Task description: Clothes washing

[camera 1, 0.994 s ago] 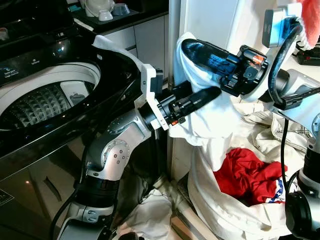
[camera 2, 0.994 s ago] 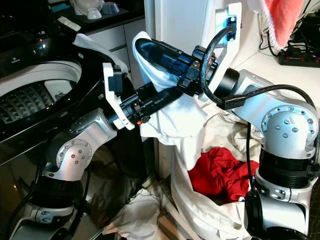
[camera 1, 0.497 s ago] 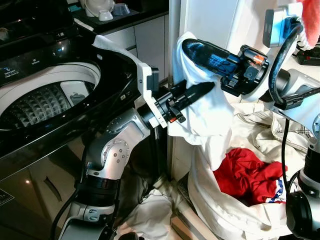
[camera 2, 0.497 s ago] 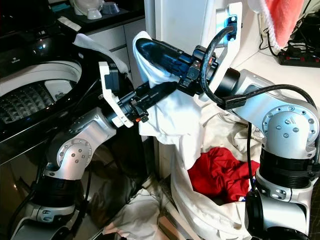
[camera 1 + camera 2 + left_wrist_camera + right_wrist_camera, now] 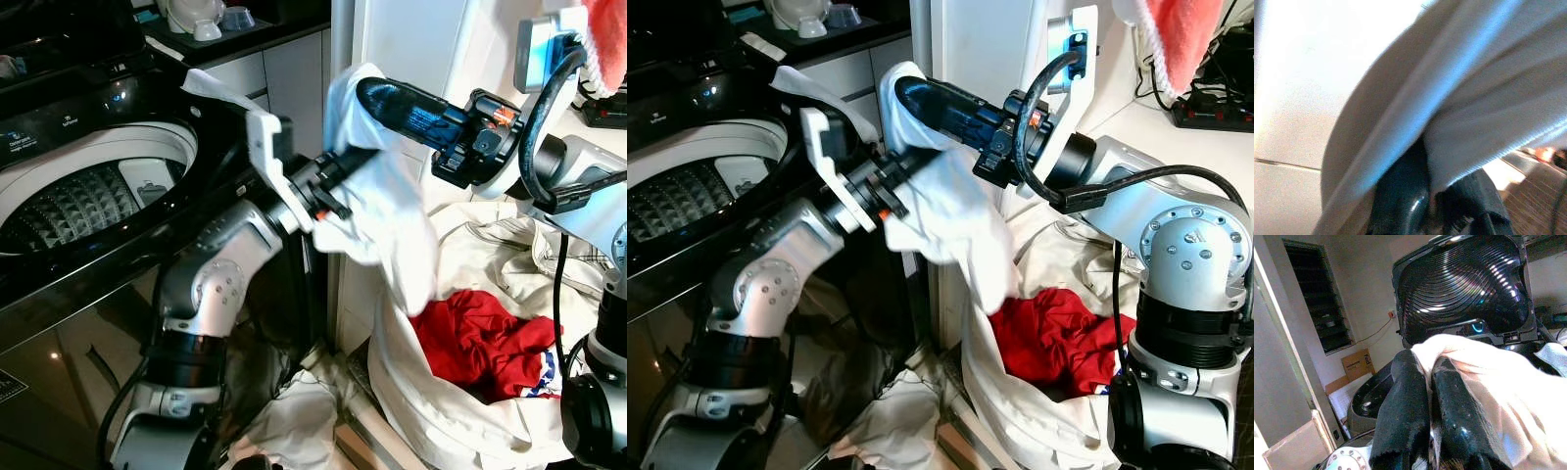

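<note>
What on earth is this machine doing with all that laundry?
It is doing the washing. Its right gripper is shut on a white garment lifted from the laundry bag, and its left gripper is at the same cloth. The open washing machine stands on its left.

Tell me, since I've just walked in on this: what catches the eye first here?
A white garment held up between both arms: the right gripper is shut on its top edge, the left gripper pushed into its folds. Below lies a laundry bag with a red cloth; to the left, the open washing machine.
</note>
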`<state>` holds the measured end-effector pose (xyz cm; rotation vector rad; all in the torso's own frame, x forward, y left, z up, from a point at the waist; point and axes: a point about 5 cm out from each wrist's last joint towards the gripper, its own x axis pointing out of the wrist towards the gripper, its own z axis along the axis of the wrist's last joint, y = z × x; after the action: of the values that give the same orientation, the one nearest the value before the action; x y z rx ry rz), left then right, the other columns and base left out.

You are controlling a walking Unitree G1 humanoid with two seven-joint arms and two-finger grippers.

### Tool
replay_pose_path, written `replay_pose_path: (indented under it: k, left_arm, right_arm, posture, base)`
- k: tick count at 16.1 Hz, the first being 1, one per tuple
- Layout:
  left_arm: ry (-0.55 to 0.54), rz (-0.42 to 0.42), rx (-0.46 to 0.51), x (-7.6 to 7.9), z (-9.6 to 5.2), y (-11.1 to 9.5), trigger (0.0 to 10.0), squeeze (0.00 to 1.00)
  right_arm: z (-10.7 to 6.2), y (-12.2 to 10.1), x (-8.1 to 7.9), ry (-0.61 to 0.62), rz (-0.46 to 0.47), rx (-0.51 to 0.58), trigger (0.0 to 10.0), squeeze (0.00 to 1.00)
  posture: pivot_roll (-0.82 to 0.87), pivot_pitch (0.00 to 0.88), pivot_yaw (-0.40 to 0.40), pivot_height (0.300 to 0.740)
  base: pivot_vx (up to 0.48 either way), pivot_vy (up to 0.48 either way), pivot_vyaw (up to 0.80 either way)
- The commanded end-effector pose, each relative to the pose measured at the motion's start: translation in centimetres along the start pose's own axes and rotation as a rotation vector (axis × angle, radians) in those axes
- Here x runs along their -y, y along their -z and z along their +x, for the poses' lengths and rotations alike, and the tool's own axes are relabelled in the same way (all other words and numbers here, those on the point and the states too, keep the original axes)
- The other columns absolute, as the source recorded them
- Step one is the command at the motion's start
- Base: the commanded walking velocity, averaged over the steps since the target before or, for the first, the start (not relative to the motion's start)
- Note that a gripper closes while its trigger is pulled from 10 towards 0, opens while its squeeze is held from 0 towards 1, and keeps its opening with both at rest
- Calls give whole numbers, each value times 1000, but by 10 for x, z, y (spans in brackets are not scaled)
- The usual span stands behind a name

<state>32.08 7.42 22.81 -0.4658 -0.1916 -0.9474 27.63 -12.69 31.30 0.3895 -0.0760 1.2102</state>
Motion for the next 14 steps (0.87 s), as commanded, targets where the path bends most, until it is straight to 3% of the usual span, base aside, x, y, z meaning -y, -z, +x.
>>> replay_pose_path:
  k: [1, 2, 3, 4, 6, 7, 9, 11, 12, 13, 14]
  left_arm:
    - [-101, 73, 33, -17, -4, -17, 0, 0]
    - [-173, 168, 55, -30, -9, -35, 0, 0]
    - [-204, 210, 61, -35, -11, -43, 0, 0]
    - [-413, 457, 113, -59, -24, -91, 0, 0]
    - [-652, 738, 135, -76, -40, -129, 0, 0]
    - [-719, 844, 137, -80, -46, -142, 0, 0]
    - [-902, 1135, 165, -85, -65, -175, 0, 0]
    - [-975, 1260, 137, -88, -75, -185, 0, 0]
    - [-1007, 1286, 38, -100, -81, -172, 9373, 0]
    - [-1019, 1308, 4, -104, -83, -167, 9373, 0]
    - [-1051, 1302, -100, -118, -91, -149, 10000, 0]
  right_arm:
    - [0, -4, -8, -50, -3, 9, 10000, 1000]
    - [-1, -6, -7, -23, -33, 2, 10000, 1000]
    - [-2, -6, -5, -4, -49, -3, 10000, 1000]
    - [-5, -4, -4, 25, -89, -40, 10000, 0]
    - [-7, 2, -5, 31, -132, -98, 10000, 0]
    - [-7, 6, -6, 31, -145, -124, 10000, 0]
    - [-4, 18, -8, 33, -160, -176, 10000, 0]
    - [1, 27, -6, 53, -164, -210, 10000, 0]
    - [3, 33, -4, 74, -172, -238, 10000, 0]
    - [4, 34, -3, 78, -176, -246, 10000, 0]
    - [4, 40, -4, 75, -188, -276, 10000, 0]
  posture:
    - [0, 0, 58, 740]
    - [1, 0, 58, 740]
    - [1, 0, 58, 740]
    - [5, 0, 57, 740]
    - [7, 0, 57, 740]
    - [7, 0, 58, 740]
    - [11, 0, 57, 740]
    - [14, 0, 57, 740]
    - [13, 0, 58, 740]
    - [13, 0, 58, 740]
    - [8, 0, 59, 740]
  base:
    - [0, 0, 0]
    - [0, 0, 0]
    - [0, 0, 0]
    - [0, 0, 0]
    - [0, 0, 0]
    - [0, 0, 0]
    - [0, 0, 0]
    - [0, 0, 0]
    - [0, 0, 0]
    - [0, 0, 0]
    - [0, 0, 0]
